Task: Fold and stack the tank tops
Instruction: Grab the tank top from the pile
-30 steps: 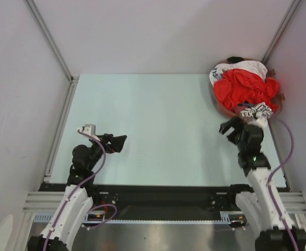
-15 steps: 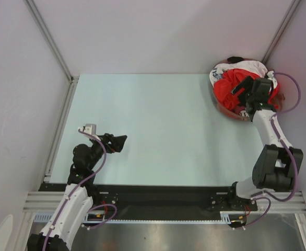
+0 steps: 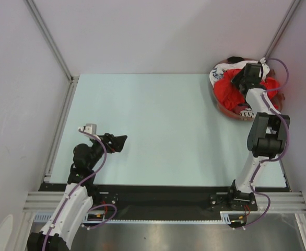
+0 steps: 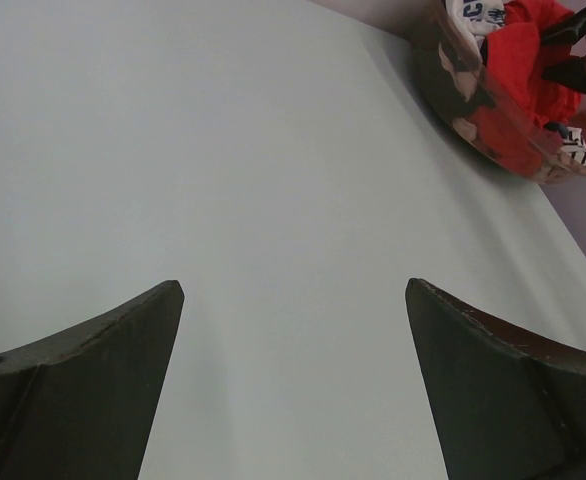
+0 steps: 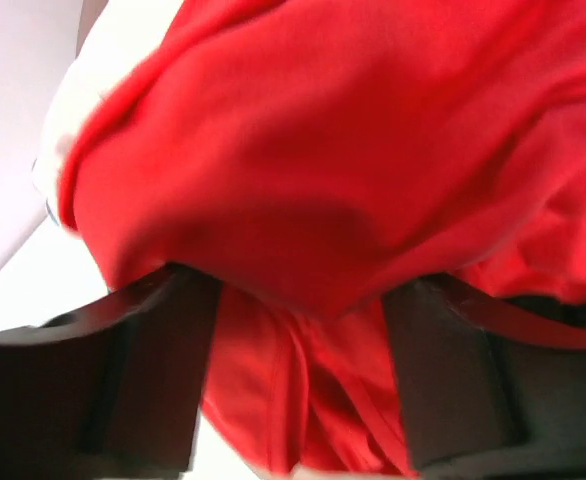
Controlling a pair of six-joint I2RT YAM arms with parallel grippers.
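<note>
The tank tops lie heaped in a shallow basket at the table's far right corner. A bright red tank top lies uppermost, a white printed one sits behind it, and a black-and-white striped one hangs at the front. My right gripper is pressed down into the heap. In the right wrist view its jaws stand apart with folds of the red tank top bunched between the fingers. My left gripper hovers open over bare table at the near left, nothing between its fingers.
The basket has a mottled brown wall and sits against the right frame post. Grey walls close the table at back and sides, and a metal rail runs along its left edge. The pale green tabletop stretches between the arms.
The right arm has moved from just in front of the basket further back over it and brought its gripper onto the red cloth. The left arm has not moved.
</note>
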